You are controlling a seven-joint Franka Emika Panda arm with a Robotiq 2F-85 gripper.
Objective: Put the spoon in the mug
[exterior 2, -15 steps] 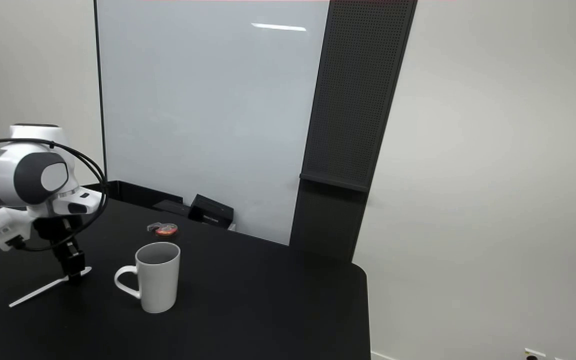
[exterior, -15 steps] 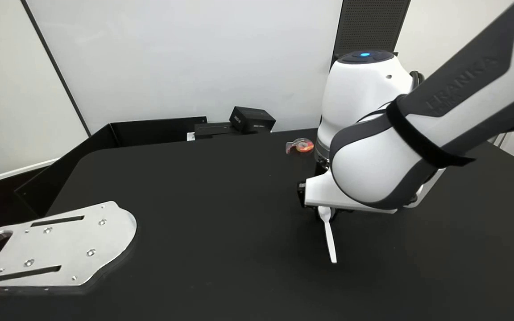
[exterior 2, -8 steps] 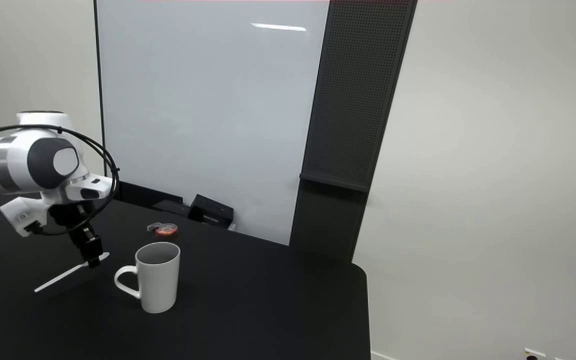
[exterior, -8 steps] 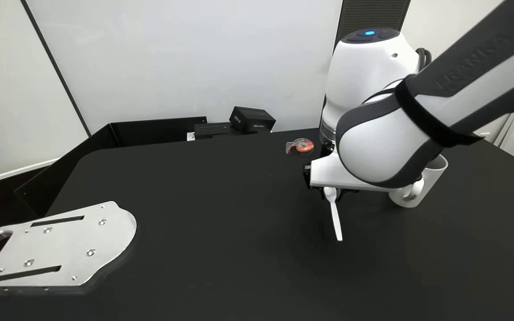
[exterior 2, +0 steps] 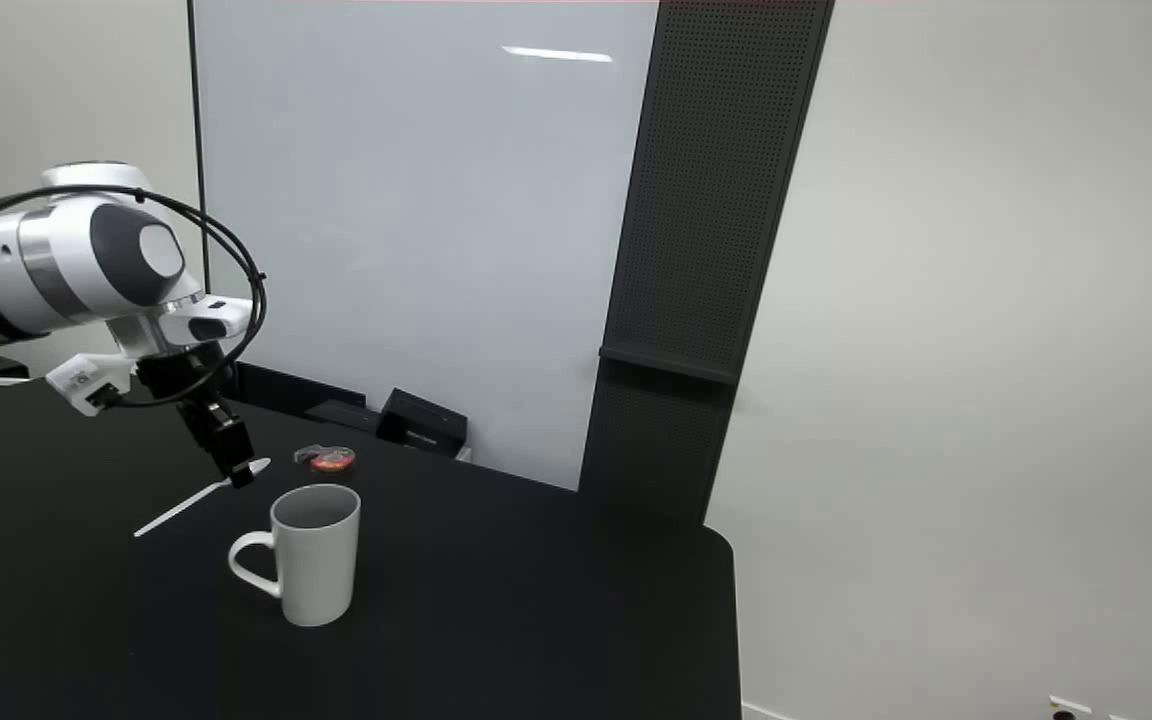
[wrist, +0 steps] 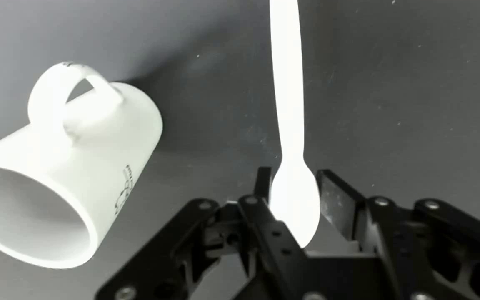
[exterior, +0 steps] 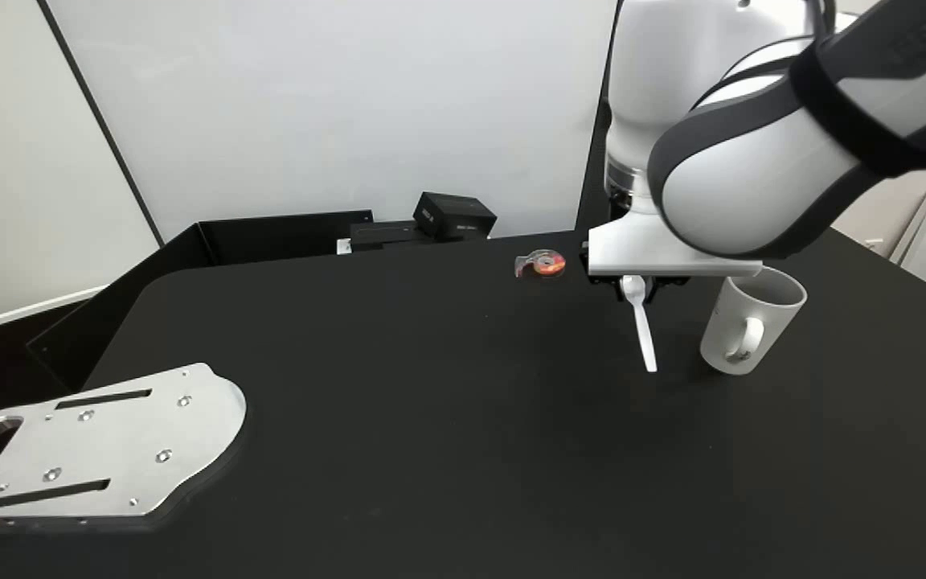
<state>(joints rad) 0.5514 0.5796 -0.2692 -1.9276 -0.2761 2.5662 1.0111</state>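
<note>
- I have the gripper [wrist: 292, 180] clamped across the bowl of the spoon [wrist: 288, 91], the handle end free.
- I find the spoon outside the mug [exterior 2: 321, 570], near it.
- The mug stands upright on the black table [exterior 2: 536, 600].
- I note a tape dispenser [exterior: 547, 263] in both exterior views.
- A flat metal plate [exterior: 121, 441]: well apart.
</note>
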